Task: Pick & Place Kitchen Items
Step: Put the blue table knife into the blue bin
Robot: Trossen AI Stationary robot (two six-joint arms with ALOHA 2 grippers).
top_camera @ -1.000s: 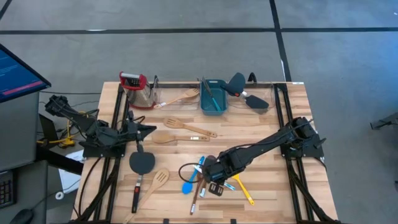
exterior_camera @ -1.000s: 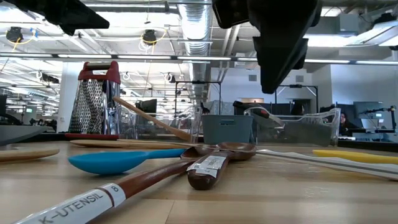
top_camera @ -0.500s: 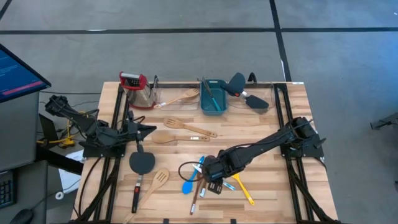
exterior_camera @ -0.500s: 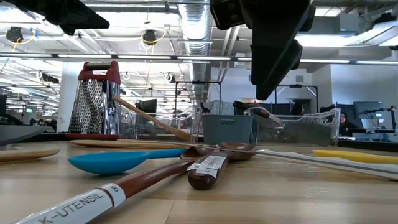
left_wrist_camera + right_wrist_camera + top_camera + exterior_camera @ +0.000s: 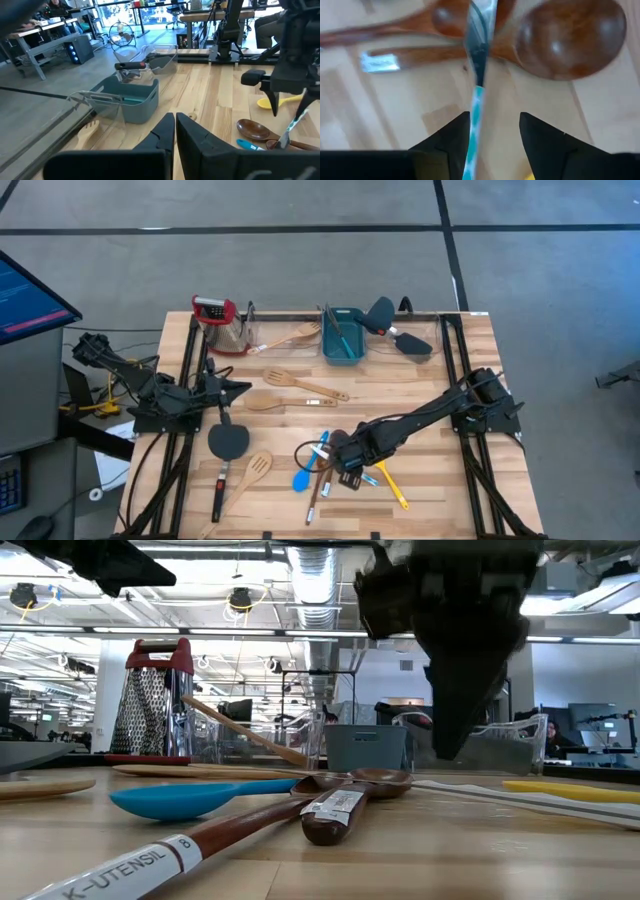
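Observation:
My right gripper (image 5: 345,472) hangs open, pointing down over a cluster of utensils near the table's front middle. The cluster holds a blue spoon (image 5: 302,478), dark-brown wooden spoons (image 5: 570,40), a yellow spoon (image 5: 392,485) and a thin utensil with a teal-and-white handle (image 5: 475,107). In the right wrist view that handle runs between the two fingers (image 5: 445,142) without visibly touching them. It lies on the table and crosses the brown spoons. My left gripper (image 5: 240,388) waits shut above the table's left side.
A black spatula (image 5: 228,442) and a pale slotted spatula (image 5: 250,475) lie at the front left, with two more pale wooden utensils (image 5: 300,385) mid-table. At the far edge stand a teal tub (image 5: 342,338), clear bins (image 5: 405,340) and a red-topped grater (image 5: 215,325).
My right gripper has come down toward the cluster of utensils, most of it in the last half second. The utensils have stayed where they lay.

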